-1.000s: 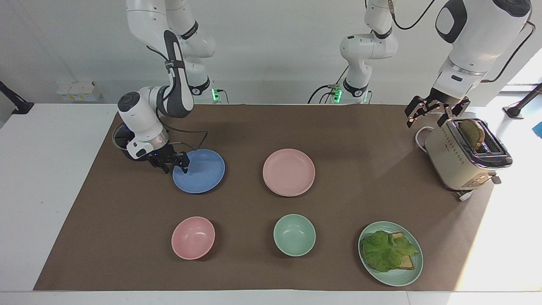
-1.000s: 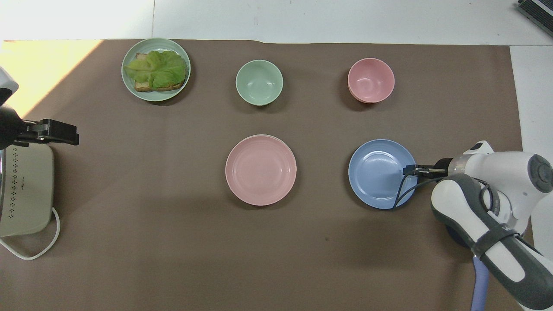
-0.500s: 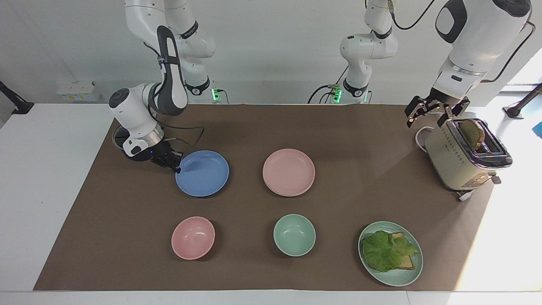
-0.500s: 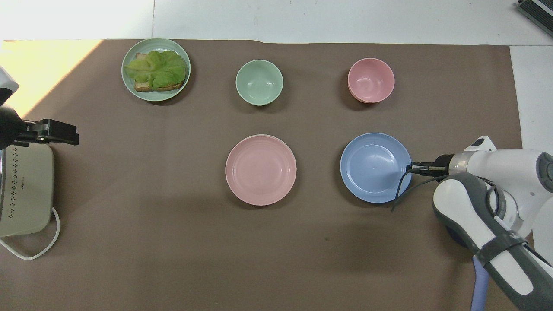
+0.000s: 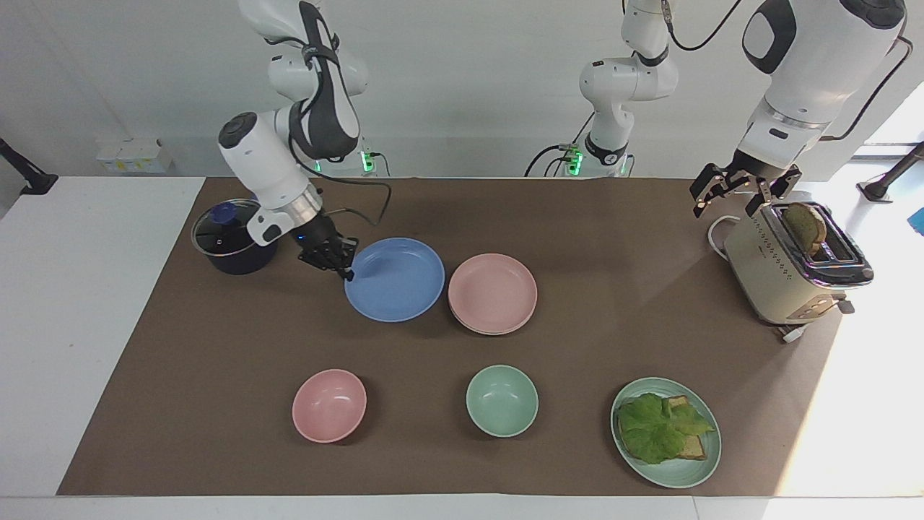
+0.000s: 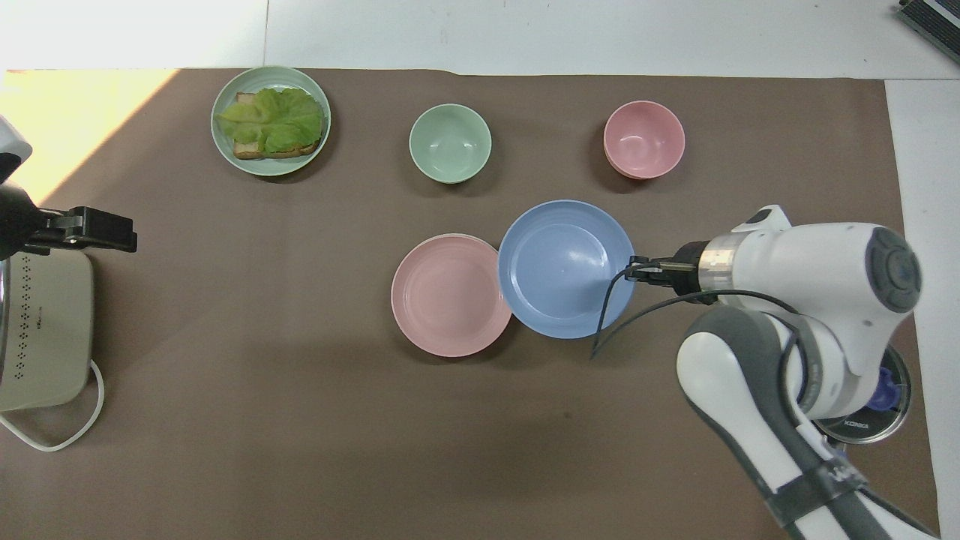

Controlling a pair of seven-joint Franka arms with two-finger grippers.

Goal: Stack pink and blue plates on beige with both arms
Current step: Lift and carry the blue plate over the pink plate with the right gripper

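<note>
The right gripper point(image 5: 345, 270), clamped on the blue plate's point(image 5: 394, 279) rim, has lifted it and carried it toward the pink plate point(image 5: 492, 292), which sits unmoved on the beige plate point(image 5: 476, 328); the left gripper point(image 5: 736, 193) waits over the toaster point(image 5: 787, 278), jaws wide.

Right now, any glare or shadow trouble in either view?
Facing view: sunlight washes out the mat's corner by the toaster, at the left arm's end; the blue plate casts a soft shadow on the mat. Overhead view: the same sun patch glows yellow beside the green plate; both plates read cleanly, no glare.
</note>
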